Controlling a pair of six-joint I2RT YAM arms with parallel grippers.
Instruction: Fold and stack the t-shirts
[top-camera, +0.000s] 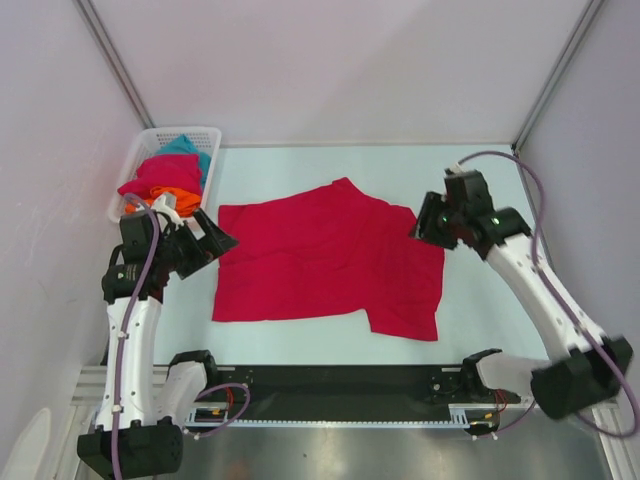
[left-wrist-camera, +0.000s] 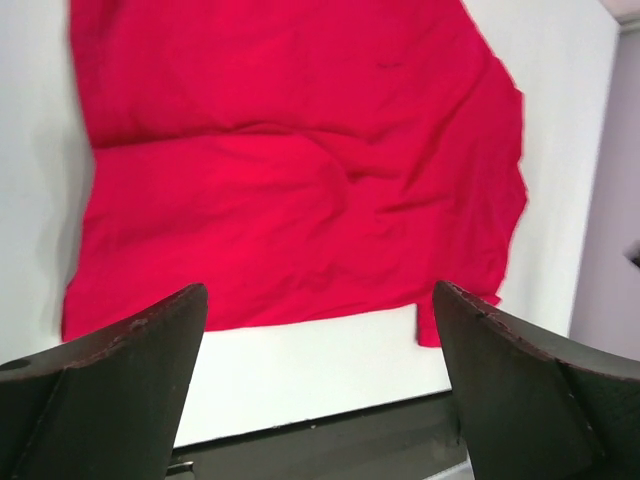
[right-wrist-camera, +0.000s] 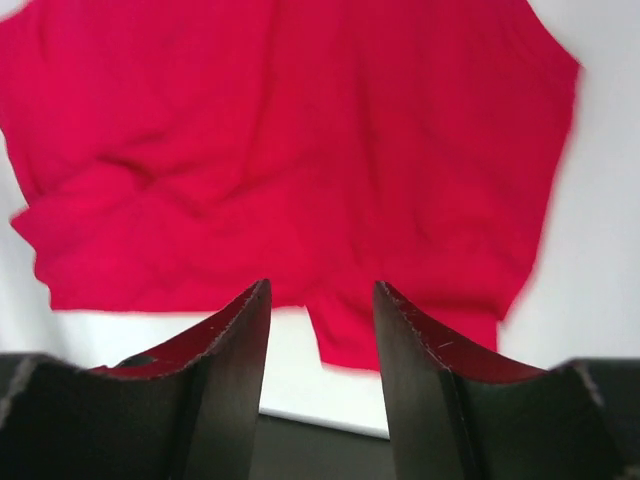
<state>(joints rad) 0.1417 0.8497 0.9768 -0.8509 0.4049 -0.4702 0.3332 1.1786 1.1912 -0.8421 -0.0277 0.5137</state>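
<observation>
A crimson-pink t-shirt (top-camera: 325, 260) lies spread flat in the middle of the table; it also fills the left wrist view (left-wrist-camera: 300, 170) and the right wrist view (right-wrist-camera: 290, 150). My left gripper (top-camera: 222, 238) is open and empty, raised just off the shirt's left edge. My right gripper (top-camera: 420, 226) is open and empty, raised by the shirt's upper right corner. More shirts, crimson-pink (top-camera: 160, 176), orange (top-camera: 180, 200) and teal (top-camera: 190, 150), are bunched in the white mesh basket (top-camera: 135, 160) at the back left.
White walls stand close on the left, back and right of the table (top-camera: 480, 290). A black rail (top-camera: 330, 385) runs along the near edge between the arm bases.
</observation>
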